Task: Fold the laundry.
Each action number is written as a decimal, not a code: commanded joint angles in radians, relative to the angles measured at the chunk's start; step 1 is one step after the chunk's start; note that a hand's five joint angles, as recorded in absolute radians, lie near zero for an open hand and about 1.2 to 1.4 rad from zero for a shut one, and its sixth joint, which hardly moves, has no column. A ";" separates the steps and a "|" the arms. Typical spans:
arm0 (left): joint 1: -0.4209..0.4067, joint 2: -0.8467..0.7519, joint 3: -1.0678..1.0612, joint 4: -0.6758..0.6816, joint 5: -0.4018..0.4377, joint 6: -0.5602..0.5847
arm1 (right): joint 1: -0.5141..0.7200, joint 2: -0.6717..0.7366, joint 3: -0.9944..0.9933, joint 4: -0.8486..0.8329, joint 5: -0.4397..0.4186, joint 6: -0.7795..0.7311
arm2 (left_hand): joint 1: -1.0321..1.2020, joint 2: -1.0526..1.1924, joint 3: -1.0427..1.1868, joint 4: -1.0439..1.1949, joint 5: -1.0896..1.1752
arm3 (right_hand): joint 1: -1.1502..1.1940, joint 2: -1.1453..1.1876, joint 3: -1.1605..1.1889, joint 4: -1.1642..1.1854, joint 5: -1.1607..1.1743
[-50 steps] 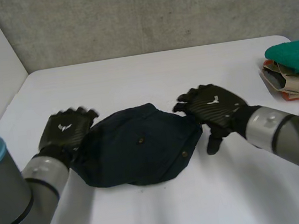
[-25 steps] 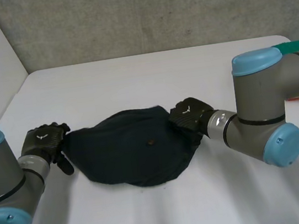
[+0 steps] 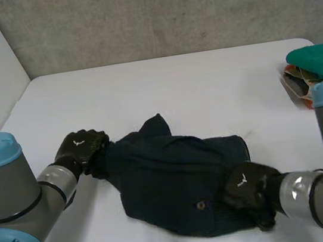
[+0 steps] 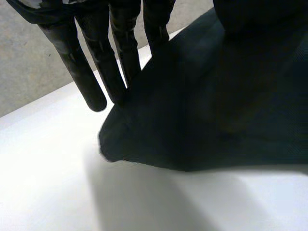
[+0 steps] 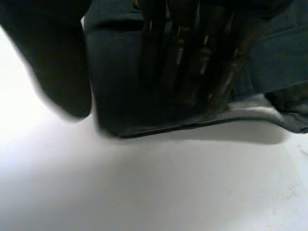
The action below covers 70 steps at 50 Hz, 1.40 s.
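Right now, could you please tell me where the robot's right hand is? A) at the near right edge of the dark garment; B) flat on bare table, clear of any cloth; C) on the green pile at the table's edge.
A: the right hand grips the dark garment at its near right edge.

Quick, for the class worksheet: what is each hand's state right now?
The left hand is shut on the navy garment, at its edge.
The right hand is shut on the same garment, at its near corner.
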 commanded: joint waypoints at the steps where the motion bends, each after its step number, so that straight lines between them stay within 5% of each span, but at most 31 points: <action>1: -0.036 0.009 -0.013 -0.002 0.000 0.001 | -0.022 -0.088 -0.060 0.012 -0.019 0.025 | 0.698 0.710 0.720 0.717 0.718 | -0.165 -0.330 -0.361 -0.359 -0.346; 10: -0.036 0.071 -0.031 -0.007 -0.003 0.002 | -0.048 -0.102 -0.259 0.001 -0.022 0.244 | 0.761 0.773 0.783 0.780 0.781 | -0.144 -0.310 -0.340 -0.338 -0.325; 14: -0.036 0.100 -0.042 -0.007 -0.001 0.002 | -0.055 -0.085 -0.325 -0.002 -0.034 0.293 | 0.761 0.773 0.783 0.780 0.781 | -0.311 -0.476 -0.507 -0.505 -0.492; 19: -0.039 0.118 -0.050 -0.009 -0.001 0.004 | -0.055 0.023 -0.428 -0.008 -0.047 0.371 | 0.761 0.773 0.783 0.780 0.781 | -0.536 -0.702 -0.732 -0.730 -0.717; 33: -0.061 0.084 0.037 0.002 -0.010 0.065 | -0.034 0.389 -0.680 0.060 -0.041 0.537 | 0.761 0.773 0.783 0.780 0.781 | -0.536 -0.702 -0.732 -0.730 -0.717; 36: -0.065 0.032 0.109 -0.001 -0.010 0.131 | -0.034 0.456 -0.772 0.064 -0.030 0.554 | 0.761 0.773 0.783 0.780 0.781 | 0.021 -0.145 -0.175 -0.173 -0.160; 38: -0.073 0.006 0.166 0.001 -0.013 0.165 | -0.034 0.481 -0.848 0.054 -0.034 0.562 | 0.761 0.773 0.783 0.780 0.781 | 0.682 0.516 0.486 0.487 0.501; 39: -0.079 -0.006 0.200 0.001 -0.016 0.180 | -0.034 0.486 -0.877 0.043 -0.033 0.562 | 0.761 0.773 0.783 0.780 0.781 | 0.686 0.520 0.490 0.491 0.505; 41: -0.105 -0.050 0.316 0.010 -0.035 0.211 | -0.034 0.487 -0.945 -0.006 -0.025 0.565 | 0.761 0.773 0.783 0.780 0.781 | 0.686 0.520 0.490 0.492 0.505; 47: -0.134 -0.098 0.611 0.138 -0.165 0.228 | -0.032 0.397 -1.014 -0.521 0.096 0.631 | 0.761 0.773 0.783 0.780 0.781 | 0.686 0.520 0.490 0.492 0.505; 54: -0.154 -0.057 0.711 0.519 -0.217 0.219 | -0.029 0.262 -0.823 -1.014 0.159 0.623 | 0.761 0.773 0.783 0.780 0.781 | 0.686 0.520 0.490 0.492 0.505; 70: -0.200 -0.040 0.302 0.508 -0.213 0.222 | -0.034 0.272 -0.563 -0.967 0.079 0.577 | 0.761 0.773 0.783 0.780 0.781 | 0.686 0.520 0.490 0.492 0.505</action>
